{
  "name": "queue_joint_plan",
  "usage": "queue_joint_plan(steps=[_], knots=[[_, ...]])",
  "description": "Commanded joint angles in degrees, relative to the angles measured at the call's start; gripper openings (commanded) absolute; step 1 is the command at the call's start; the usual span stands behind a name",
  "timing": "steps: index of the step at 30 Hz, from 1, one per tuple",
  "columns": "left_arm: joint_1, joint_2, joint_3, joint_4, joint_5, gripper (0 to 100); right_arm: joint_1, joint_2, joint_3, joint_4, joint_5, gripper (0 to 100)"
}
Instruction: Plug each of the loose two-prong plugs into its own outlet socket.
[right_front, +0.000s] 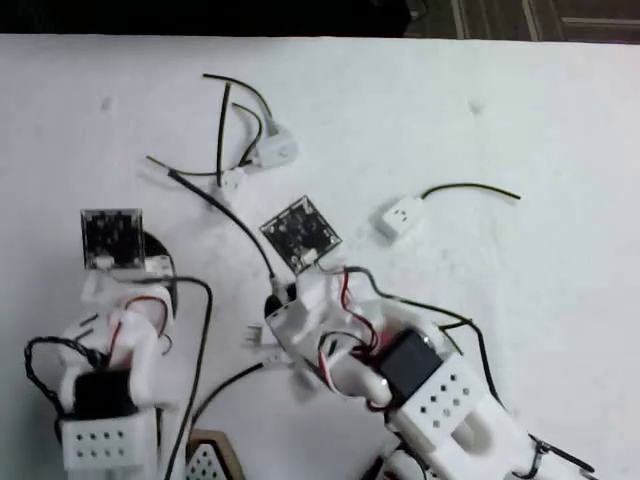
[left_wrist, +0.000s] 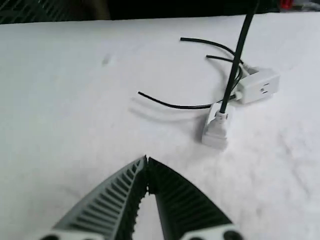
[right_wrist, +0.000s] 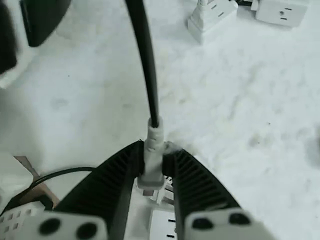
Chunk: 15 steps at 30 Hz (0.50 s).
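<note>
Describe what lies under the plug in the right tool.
A white outlet socket lies just below the plug that the right tool grips; its fingers hide whether it is plugged in.

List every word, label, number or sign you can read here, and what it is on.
None readable.
outlet socket: slots only on its face, no lettering visible.
circuit board, high view: small marks, too blurred to read.
plug held in the right gripper: no print visible.
</note>
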Motion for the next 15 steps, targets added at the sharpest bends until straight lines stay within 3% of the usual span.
queue_joint_plan(steps=[1,5,15], knots=[[4.8,-10.9,4.9,-1.2,1.8,2,-2.1,-3.6,2.8,-5.6,-3.7,1.7],[7.7,-18.5,8.1,1.4,1.8,2,-3.0,-5.5,5.3,-7.9,-4.2,1.7],[15.0,-18.2,7.6,5.0,0.4,2,-8.2,-5.9,10.3,-13.8,-4.2,1.7]])
